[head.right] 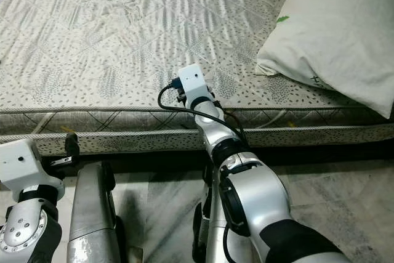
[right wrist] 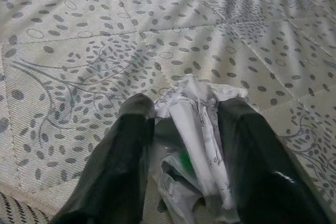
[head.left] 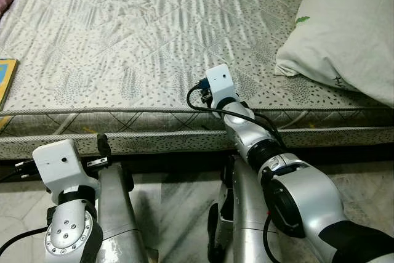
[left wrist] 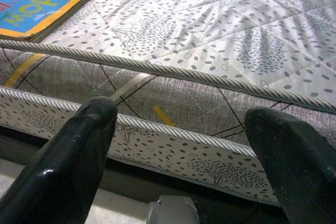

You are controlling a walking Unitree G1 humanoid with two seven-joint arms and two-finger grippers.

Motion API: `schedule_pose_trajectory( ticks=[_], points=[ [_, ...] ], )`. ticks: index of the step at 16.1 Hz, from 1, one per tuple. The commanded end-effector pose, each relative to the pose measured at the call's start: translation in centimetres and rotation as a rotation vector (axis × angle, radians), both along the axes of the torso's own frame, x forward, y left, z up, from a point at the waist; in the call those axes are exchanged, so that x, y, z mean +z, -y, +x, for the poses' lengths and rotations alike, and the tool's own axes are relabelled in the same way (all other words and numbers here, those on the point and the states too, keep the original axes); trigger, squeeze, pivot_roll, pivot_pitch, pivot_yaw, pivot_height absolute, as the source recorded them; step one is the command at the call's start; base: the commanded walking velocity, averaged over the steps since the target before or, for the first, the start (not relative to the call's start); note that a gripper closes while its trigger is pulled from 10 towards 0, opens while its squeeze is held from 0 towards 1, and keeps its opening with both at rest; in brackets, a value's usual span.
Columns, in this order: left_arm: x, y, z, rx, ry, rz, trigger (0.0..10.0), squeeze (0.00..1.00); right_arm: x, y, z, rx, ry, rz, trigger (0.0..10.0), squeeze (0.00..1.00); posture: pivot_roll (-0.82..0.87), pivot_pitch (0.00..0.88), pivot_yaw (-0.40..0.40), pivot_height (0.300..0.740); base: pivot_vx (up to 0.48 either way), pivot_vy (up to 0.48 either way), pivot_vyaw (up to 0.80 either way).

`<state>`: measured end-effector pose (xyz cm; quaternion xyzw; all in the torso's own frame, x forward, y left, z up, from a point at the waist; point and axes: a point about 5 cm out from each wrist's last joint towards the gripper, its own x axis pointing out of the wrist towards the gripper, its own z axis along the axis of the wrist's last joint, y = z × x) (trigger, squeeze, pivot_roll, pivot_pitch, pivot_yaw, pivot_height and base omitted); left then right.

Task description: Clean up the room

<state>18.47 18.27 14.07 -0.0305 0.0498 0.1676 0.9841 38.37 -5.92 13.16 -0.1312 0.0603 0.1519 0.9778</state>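
Wrapper, crumpled white plastic, sits pinched between the right gripper fingers at lower centre of the right wrist frame, on the mattress. Left gripper fingers are spread before the mattress side.

A pillow lies on the mattress at right, a book at left.

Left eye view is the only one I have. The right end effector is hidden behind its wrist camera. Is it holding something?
Observer: Yes, the right end effector is shut on a crumpled white wrapper.
Operator: Where is it?
Observer: On the mattress, near the front edge.
Operator: And the left end effector?
Observer: The left end effector is open, low before the mattress side.
Operator: Anything else there?
Observer: A colourful book lies on the mattress.
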Motion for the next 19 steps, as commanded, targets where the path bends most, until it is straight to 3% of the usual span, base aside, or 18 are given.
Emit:
schedule_pose_trajectory(
  ticks=[1, 11, 14, 19],
  points=[
    [-0.3, -0.1, -0.1, 0.011, -0.022, -0.001, 10.0, 0.0, -0.5, 0.0, -0.2, 0.004, -0.02, -0.029, 0.0, 0.0, 0.21, 0.175, -0.082, 0.469, 0.0, 0.0, 0.0],
    [-0.3, 0.0, 0.3, 0.01, -0.018, -0.001, 10.0, 0.0, -1.3, -0.3, -0.6, 0.033, -0.056, -0.039, 0.0, 0.0, 0.21, 0.16, -0.084, 0.469, 0.0, 0.0, 0.0],
    [-0.2, -0.1, 1.1, 0.003, 0.003, 0.005, 10.0, 0.0, -1.0, -0.3, -0.4, 0.041, -0.056, -0.021, 0.0, 0.0, 0.2, 0.119, -0.083, 0.469, 0.0, 0.0, 0.0],
    [0.1, -0.3, 4.2, -0.015, 0.076, 0.015, 10.0, 0.0, -1.2, 0.9, -0.4, 0.088, -0.064, 0.007, 0.0, 0.0, 0.13, 0.0, -0.087, 0.469, 0.0, 0.0, 0.0]
  ],
)
